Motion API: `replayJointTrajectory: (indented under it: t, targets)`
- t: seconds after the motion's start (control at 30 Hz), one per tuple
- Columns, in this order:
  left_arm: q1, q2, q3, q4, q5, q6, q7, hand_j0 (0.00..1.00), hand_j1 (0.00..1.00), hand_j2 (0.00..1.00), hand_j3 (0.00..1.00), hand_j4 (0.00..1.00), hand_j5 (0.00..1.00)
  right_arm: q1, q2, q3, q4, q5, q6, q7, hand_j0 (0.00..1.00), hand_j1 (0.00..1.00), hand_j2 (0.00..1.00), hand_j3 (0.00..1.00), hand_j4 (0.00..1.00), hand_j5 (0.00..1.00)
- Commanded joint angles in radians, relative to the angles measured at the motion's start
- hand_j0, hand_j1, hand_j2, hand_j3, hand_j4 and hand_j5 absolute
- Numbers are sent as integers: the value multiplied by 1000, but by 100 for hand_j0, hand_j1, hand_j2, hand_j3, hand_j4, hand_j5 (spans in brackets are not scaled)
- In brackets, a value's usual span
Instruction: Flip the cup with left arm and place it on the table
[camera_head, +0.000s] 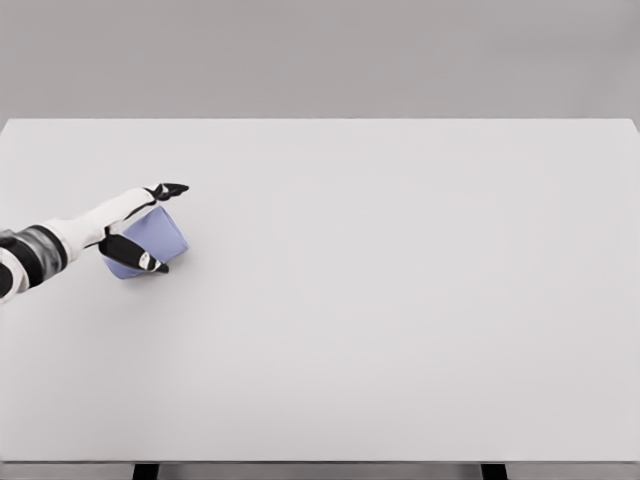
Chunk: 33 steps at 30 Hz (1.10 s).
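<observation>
My left hand (135, 232) holds the pale blue cup (152, 242) tilted on its side near the left edge of the white table (400, 300).

My fingers (135, 257) curl around the cup, thumb on the near side. It could slip or roll away if my grip loosens mid-turn. Nothing else appears on the table to obstruct setting it down.
</observation>
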Motion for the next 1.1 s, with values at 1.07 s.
replayJointTrajectory:
  t: [1.07]
  targets:
    - [-14,-46,-22,40,-59,34,10,100,100,100,100,100,100,0,0,0,0,0,0,0,100,100,100,100,100,100]
